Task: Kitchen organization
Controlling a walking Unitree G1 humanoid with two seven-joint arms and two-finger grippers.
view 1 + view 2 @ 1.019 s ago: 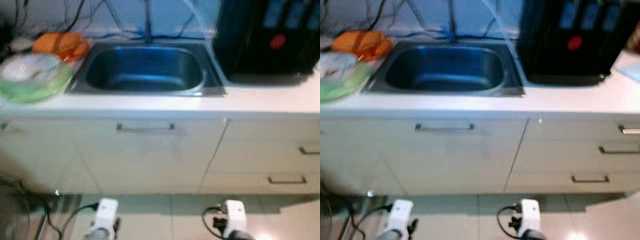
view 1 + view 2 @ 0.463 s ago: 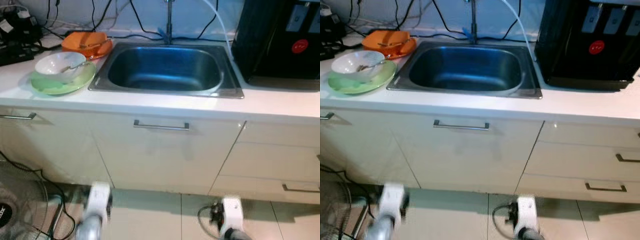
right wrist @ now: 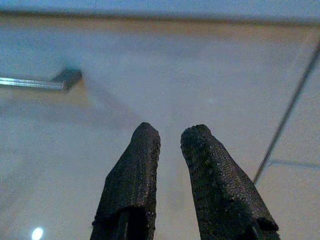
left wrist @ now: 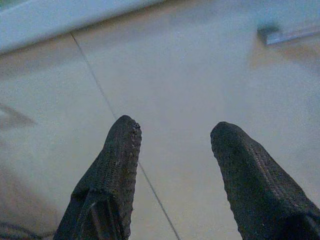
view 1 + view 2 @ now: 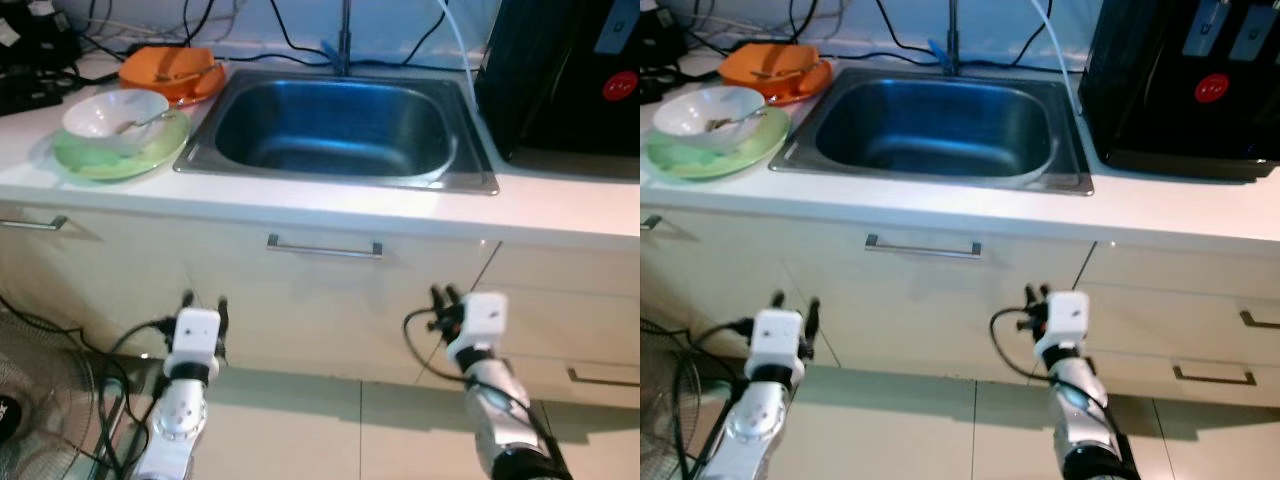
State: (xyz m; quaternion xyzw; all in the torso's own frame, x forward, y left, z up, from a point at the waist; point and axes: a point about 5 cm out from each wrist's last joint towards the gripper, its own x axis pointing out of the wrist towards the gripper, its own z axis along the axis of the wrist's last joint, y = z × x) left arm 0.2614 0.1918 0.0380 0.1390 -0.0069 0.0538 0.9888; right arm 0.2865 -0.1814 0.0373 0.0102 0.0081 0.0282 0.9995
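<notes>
Bowl (image 5: 114, 112) (spoon inside, seemingly) beside sink (image 5: 335, 128)

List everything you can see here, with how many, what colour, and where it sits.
Sink: one, steel, set in the counter, centre.
Tap: one, metal, behind the sink.
Counter: one, white, across the scene.
White bowl: one, with a spoon in it, on the green plate, left of the sink.
Green plate: one, under the bowl.
Orange dish: one, behind the bowl.
Black appliance: one, red round mark, right of the sink.
Cabinet handles: several, silver, below the counter.
Cables: several, black, along the back wall.
Fan: one, on the floor, far left.
Left gripper: open, before the cabinet.
Right gripper: narrowly parted, before the cabinet.
</notes>
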